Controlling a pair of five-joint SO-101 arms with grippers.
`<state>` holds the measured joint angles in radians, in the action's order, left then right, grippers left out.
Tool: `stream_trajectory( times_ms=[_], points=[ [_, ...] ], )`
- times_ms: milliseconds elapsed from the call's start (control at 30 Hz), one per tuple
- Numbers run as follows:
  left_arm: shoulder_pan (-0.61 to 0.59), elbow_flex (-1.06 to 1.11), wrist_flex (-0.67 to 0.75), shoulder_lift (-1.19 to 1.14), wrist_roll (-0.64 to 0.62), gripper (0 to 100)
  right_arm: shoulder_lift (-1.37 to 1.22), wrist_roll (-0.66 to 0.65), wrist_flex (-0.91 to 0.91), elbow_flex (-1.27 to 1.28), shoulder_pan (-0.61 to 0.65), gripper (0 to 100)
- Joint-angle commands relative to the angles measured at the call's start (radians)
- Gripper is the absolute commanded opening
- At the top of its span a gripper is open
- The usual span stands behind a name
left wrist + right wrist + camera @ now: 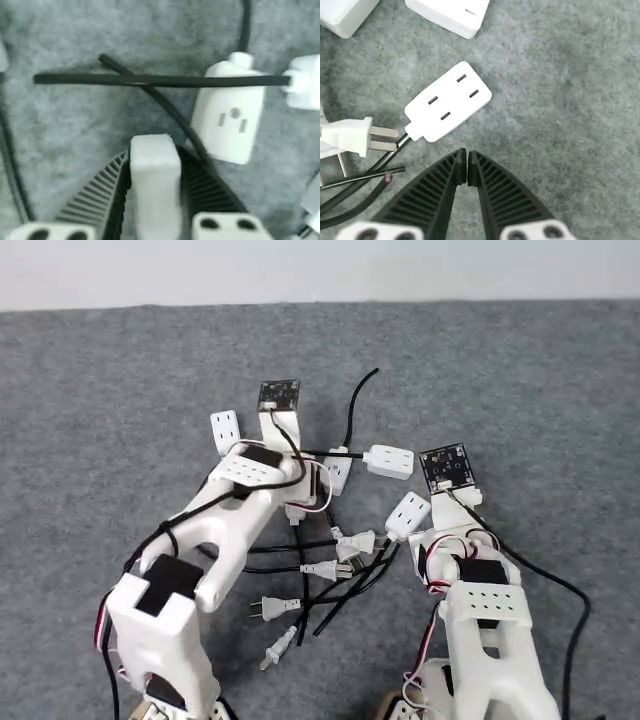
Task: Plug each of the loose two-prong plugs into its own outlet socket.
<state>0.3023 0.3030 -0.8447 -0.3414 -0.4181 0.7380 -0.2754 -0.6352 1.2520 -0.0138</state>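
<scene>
My left gripper (154,159) is around a white plug (155,170), whose prongs are hidden. It hovers just short of a white outlet socket (229,120) that has a black cord (150,80) lying across it. In the high view that socket (338,468) lies beside the left arm's wrist. My right gripper (467,169) is shut on nothing, its tips a little short of a flat white socket (447,102) with several slots, which also shows in the high view (408,515). A loose two-prong plug (355,137) lies beside that socket. Several more loose plugs (325,568) rest between the arms.
Two further white sockets (390,461) (226,432) lie at the back. Black cords (345,590) tangle across the grey carpet (520,380) between the arms. One cord (357,400) curls away toward the back. The carpet is bare at the far left and right.
</scene>
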Motion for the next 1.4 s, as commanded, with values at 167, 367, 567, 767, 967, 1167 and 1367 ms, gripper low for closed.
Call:
stream_trajectory(
  times_ms=[167, 367, 567, 767, 967, 1167, 1367],
  points=[
    [-0.068, -0.056, -0.143, 0.157, 0.035, 24, -0.001, -0.063, 0.019, -0.011, 0.005, 0.9],
    [0.031, -0.002, -0.235, 0.321, 0.051, 24, -0.001, -0.064, 0.019, -0.009, 0.005, 0.9],
    [0.176, 0.147, -0.046, 0.339, -0.055, 21, 0.005, -0.064, 0.018, -0.009, 0.001, 0.9],
    [0.126, 0.165, 0.124, 0.226, -0.152, 1, 0.007, -0.064, 0.015, -0.009, 0.001, 0.9],
    [0.094, 0.177, 0.114, 0.207, -0.141, 1, 0.008, -0.064, 0.013, -0.009, 0.001, 0.9],
    [0.063, 0.226, 0.078, 0.207, -0.141, 1, 0.008, -0.064, 0.013, -0.009, 0.001, 0.9],
    [-0.003, 0.249, 0.072, 0.209, -0.141, 1, 0.007, -0.064, 0.013, -0.009, 0.001, 0.9]
  ],
)
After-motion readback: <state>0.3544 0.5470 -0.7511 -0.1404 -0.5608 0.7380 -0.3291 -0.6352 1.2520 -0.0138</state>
